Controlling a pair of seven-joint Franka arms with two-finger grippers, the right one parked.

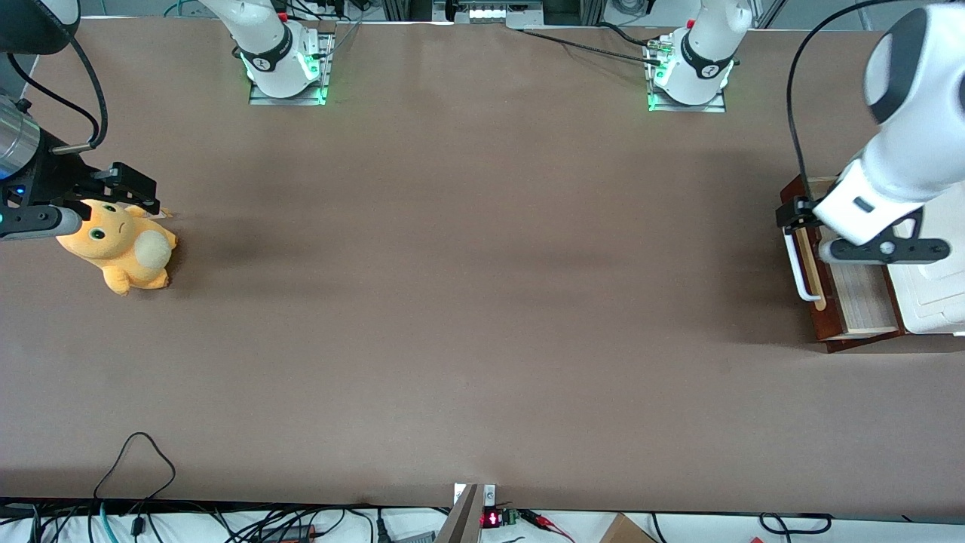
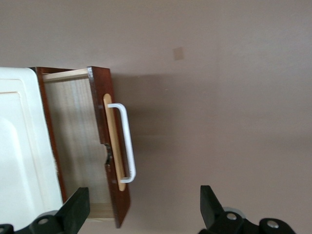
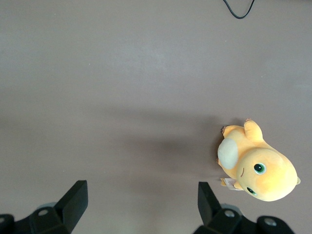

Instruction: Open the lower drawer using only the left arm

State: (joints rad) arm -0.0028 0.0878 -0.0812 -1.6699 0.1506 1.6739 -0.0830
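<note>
The lower drawer (image 1: 859, 298) stands pulled out at the working arm's end of the table, its light wood inside showing. Its dark reddish-brown front (image 1: 818, 320) carries a white loop handle (image 1: 798, 271) on a pale wood strip. The left arm's gripper (image 1: 793, 216) hangs above the end of the handle farther from the front camera. In the left wrist view the gripper (image 2: 143, 195) is open wide and empty, with the drawer front (image 2: 105, 122) and handle (image 2: 127, 141) below it, not touched. The drawer's inside (image 2: 73, 131) shows there too.
A white moulded lid (image 1: 935, 294) tops the cabinet over the drawer and also shows in the left wrist view (image 2: 19, 141). An orange plush toy (image 1: 121, 245) lies toward the parked arm's end of the table. Cables run along the table's front edge (image 1: 136, 452).
</note>
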